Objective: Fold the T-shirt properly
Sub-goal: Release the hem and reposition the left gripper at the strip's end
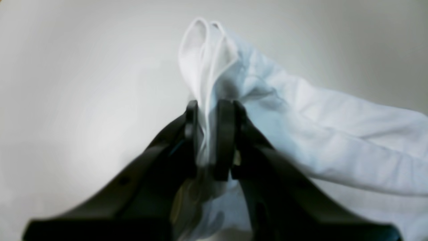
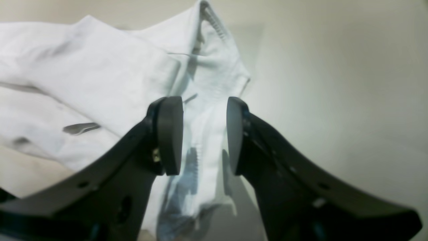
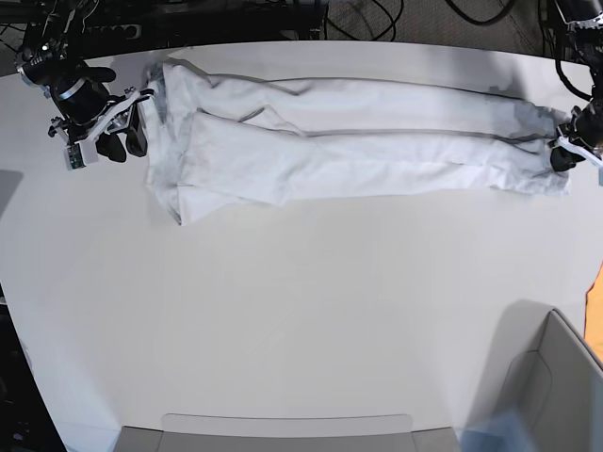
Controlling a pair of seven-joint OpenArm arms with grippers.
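Observation:
The white T-shirt (image 3: 358, 141) lies as a long, narrow band across the far side of the table (image 3: 301, 311). At its right end in the base view, my left gripper (image 3: 565, 141) holds the cloth. The left wrist view shows that gripper (image 1: 210, 107) shut on a raised fold of the T-shirt (image 1: 334, 127). My right gripper (image 3: 137, 122) is at the band's left end. In the right wrist view it (image 2: 204, 103) stands open, its pads (image 2: 170, 134) apart on either side of a ribbed hem of the T-shirt (image 2: 100, 77).
A grey bin (image 3: 556, 377) stands at the near right corner, with something orange (image 3: 596, 311) at the right edge. A low grey tray rim (image 3: 283, 428) runs along the near edge. Cables lie behind the table's far edge.

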